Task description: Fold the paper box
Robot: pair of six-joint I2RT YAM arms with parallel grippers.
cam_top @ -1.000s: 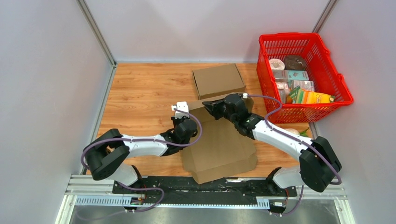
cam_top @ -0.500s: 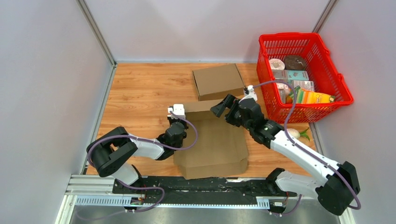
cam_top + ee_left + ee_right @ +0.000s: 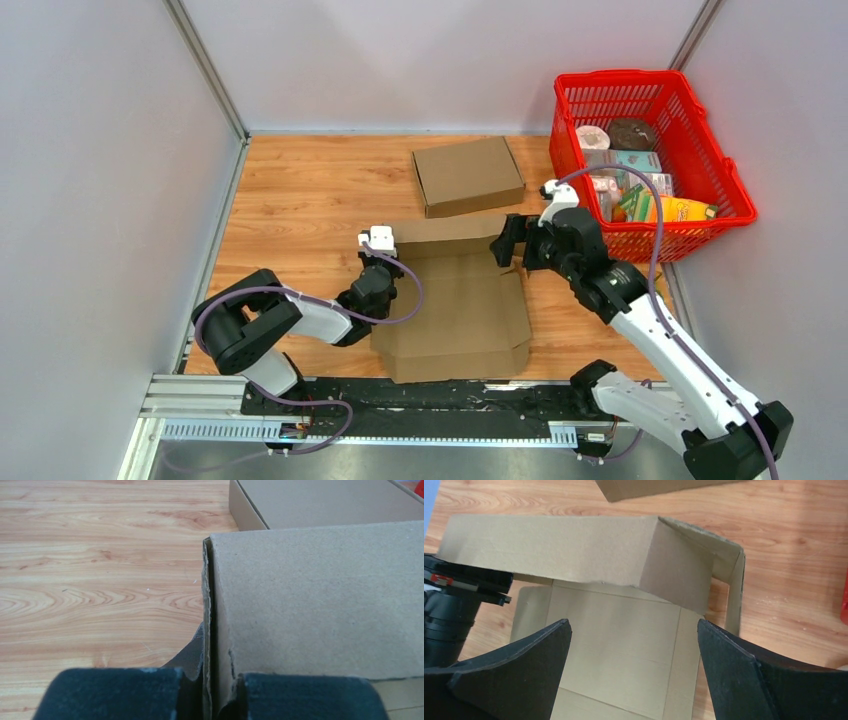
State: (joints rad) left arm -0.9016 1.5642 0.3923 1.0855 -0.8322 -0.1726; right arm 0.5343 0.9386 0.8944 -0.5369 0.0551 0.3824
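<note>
L claw (image 3: 210, 679) clenched on paper box (image 3: 460, 310) wall; R claw (image 3: 634, 630) released. 2nd box (image 3: 468, 175) behind; 1 basket (image 3: 650, 82).

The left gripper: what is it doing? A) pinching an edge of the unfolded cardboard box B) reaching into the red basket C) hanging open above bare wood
A: in the left wrist view the left gripper is shut on a raised wall of the cardboard box.

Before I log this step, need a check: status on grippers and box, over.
Left gripper shut on paper box wall. Right gripper open, above it. Closed box close behind, red basket right.
</note>
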